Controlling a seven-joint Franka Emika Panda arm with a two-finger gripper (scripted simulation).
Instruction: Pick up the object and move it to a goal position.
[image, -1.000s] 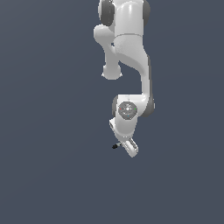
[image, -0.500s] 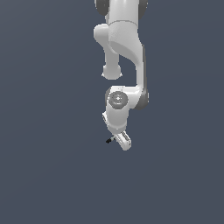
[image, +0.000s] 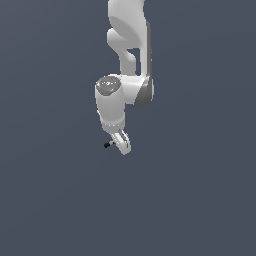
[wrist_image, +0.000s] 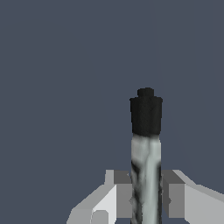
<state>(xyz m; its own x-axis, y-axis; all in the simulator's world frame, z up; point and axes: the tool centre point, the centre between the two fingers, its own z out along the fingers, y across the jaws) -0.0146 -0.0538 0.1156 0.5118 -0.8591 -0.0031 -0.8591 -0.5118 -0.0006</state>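
Note:
The object is a thin light grey rod with a black tip (wrist_image: 146, 144). In the wrist view it stands between my two fingers, which press on its shaft from both sides. My gripper (wrist_image: 146, 197) is shut on it. In the exterior view my gripper (image: 119, 142) hangs below the white arm, and only the rod's black tip (image: 107, 145) pokes out toward the exterior view's left. The rest of the rod is hidden by the fingers.
The white arm (image: 125, 95) reaches down from the top of the exterior view. Behind it is a plain dark grey-blue surface (image: 200, 200) with no other objects in view.
The arm has swung toward the exterior view's left and slightly upward, carrying the rod with it. The gripper has stayed shut on the rod.

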